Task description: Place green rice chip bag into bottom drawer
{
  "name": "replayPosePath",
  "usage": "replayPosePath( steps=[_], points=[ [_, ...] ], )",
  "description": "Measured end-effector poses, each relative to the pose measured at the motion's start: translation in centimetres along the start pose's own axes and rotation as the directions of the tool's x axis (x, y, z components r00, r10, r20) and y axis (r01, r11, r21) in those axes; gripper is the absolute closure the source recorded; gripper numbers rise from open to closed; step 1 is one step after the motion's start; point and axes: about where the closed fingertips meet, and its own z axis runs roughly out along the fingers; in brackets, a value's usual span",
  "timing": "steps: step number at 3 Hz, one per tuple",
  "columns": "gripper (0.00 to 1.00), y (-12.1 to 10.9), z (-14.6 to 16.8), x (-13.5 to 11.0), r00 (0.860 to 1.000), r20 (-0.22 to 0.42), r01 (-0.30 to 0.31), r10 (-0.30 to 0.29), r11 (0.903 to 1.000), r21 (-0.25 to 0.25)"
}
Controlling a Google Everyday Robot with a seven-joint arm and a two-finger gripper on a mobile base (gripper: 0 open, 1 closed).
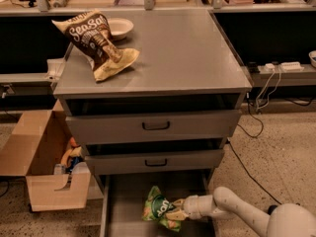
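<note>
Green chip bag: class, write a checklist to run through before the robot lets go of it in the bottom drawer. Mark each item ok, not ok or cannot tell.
1. Bottom drawer pulled open: ok.
2. Green chip bag inside the drawer's walls: ok.
3. Gripper at the drawer's right side, gripping the bag: ok.
4. Bag resting on the drawer floor: cannot tell.
5. Correct bag chosen; brown bag lies on the cabinet top: ok.

claw [177, 214] gripping green rice chip bag [159, 212] in open bottom drawer [126, 212], brown bag [96, 41] atop cabinet [187, 58]
</note>
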Motion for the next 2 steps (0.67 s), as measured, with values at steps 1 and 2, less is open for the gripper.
replayPosePath(
  steps=[1, 2],
  points=[
    [0.51, -0.5, 1.75, 0.07, 1.0, 0.016, -0.015, 0.016, 0.9992, -0.038],
    [0.28, -0.58, 2.39, 0.06, 0.999, 0.023, -0.023, 0.024, 0.9982, -0.056]
  ],
)
